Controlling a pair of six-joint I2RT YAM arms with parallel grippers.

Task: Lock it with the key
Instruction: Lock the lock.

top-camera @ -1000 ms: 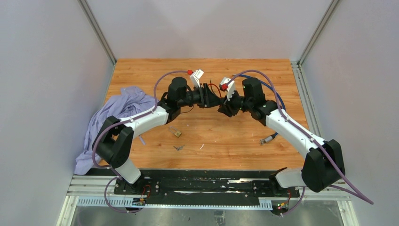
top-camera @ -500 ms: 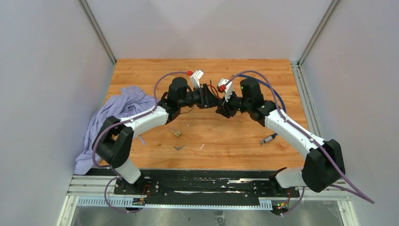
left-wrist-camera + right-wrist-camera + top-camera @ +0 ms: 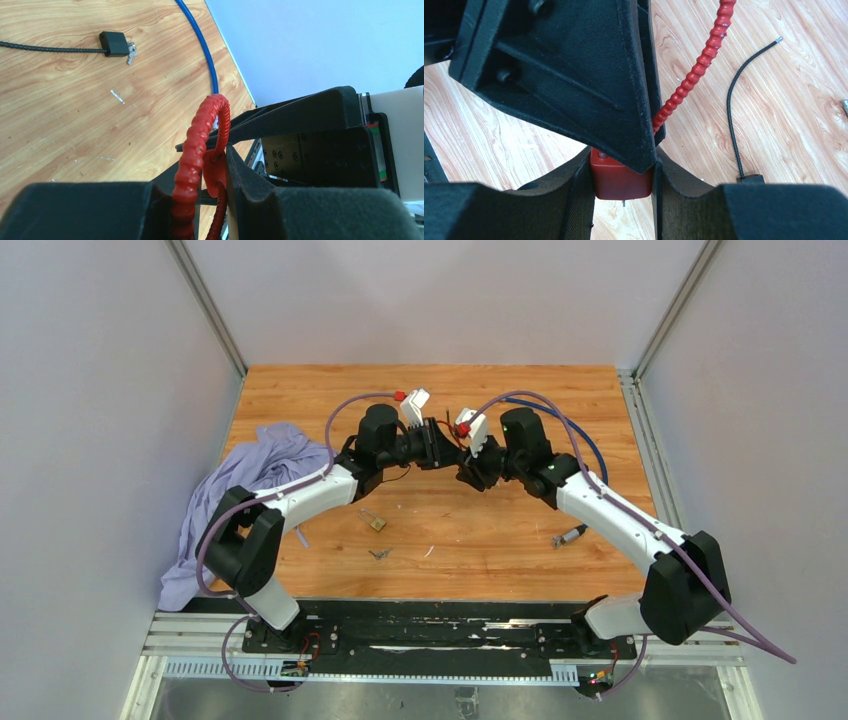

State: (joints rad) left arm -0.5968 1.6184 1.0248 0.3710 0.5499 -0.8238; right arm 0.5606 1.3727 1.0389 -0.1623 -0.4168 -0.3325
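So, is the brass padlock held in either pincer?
No, the brass padlock lies loose on the wooden table with nothing touching it.

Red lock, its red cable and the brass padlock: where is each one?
red lock (image 3: 621, 181): right wrist view, on its block-shaped body.
red cable (image 3: 198, 141): left wrist view, on its ribbed bend.
brass padlock (image 3: 376, 524): top view, on its body.

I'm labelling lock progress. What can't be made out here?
Keyhole of the red lock body: right wrist view, left gripper covers it.
Lower end of the red ribbed cable: left wrist view, bottom edge cuts it.
Shackle of the small brass padlock: top view, too small.
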